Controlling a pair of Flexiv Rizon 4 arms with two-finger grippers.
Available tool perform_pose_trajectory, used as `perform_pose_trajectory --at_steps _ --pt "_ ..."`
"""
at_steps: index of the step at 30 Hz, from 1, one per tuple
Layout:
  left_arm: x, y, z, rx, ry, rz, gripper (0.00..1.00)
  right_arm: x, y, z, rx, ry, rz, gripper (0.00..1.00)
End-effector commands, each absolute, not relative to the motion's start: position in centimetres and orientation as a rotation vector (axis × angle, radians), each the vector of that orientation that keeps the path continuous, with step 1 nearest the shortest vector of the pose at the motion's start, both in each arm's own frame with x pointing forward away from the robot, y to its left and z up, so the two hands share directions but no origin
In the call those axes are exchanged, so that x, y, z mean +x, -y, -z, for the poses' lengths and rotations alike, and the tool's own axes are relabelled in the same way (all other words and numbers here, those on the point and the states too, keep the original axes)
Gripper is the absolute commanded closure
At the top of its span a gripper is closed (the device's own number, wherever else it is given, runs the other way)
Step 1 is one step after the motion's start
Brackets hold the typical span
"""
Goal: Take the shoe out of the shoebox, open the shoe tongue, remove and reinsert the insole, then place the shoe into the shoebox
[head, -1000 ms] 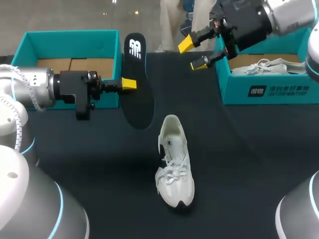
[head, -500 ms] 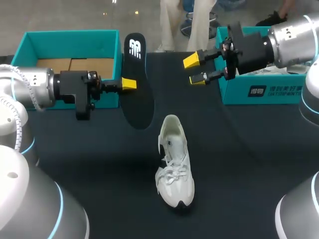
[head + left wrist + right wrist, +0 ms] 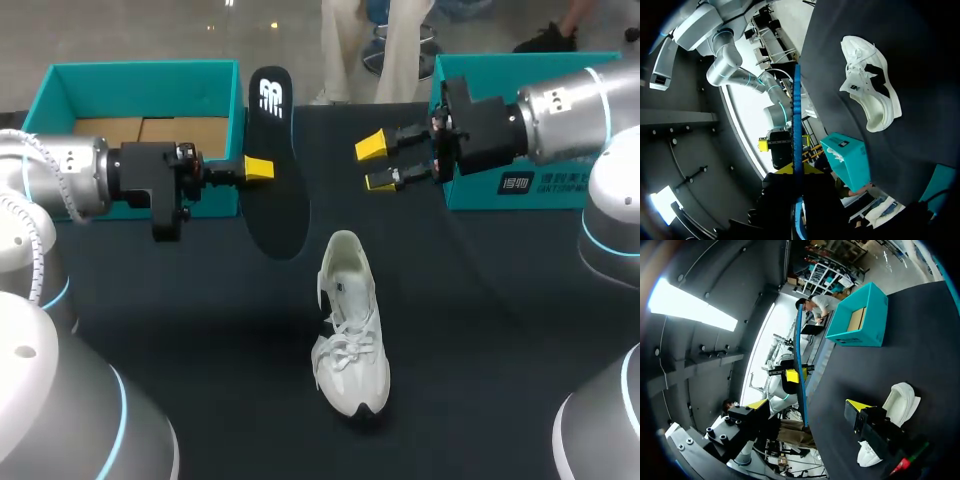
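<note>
The insole (image 3: 272, 165) is already out of the shoe (image 3: 350, 325), so the reinsertion step is judged to be in hand. The insole is clamped at one long edge by the left gripper (image 3: 258, 168) and held above the surface (image 3: 500, 300) just to the right of the left box (image 3: 140, 75). Its logo end is raised and its other end hangs low. Whether that low end touches the surface cannot be told. In the left wrist view only the insole's thin edge is seen, running out from between the fingers.

The shoe stands on its sole in the middle of the surface, well apart from both boxes. Its toe is pointed toward the robot, and its opening is turned toward the low end of the insole.

The right gripper (image 3: 376, 165) is held spread and empty, just beside the insole, between it and the right box (image 3: 520, 185).

For the next move, either the insole would need to be taken over by the right gripper, or the shoe steadied with it. The low end would then be lined up with the opening and slid in along the shoe's length. The insole is thin and likely flexible, so buckling at the collar is to be expected if it is pushed off-line.
</note>
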State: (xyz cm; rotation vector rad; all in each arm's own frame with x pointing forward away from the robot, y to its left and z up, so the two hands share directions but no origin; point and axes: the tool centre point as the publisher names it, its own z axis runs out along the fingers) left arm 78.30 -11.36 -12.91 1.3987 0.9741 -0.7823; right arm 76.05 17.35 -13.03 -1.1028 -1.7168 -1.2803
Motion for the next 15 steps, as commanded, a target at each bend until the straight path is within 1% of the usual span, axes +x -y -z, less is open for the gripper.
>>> perform_pose_trajectory --at_steps 1,15 --pt "78.3 11.5 13.0 1.397 -0.971 0.780 1.00 77.4 -19.5 13.0 -1.084 1.738 1.243 0.00" --pt "78.3 11.5 13.0 1.397 -0.971 0.780 1.00 76.7 -24.4 12.1 -1.040 1.773 1.231 0.00"
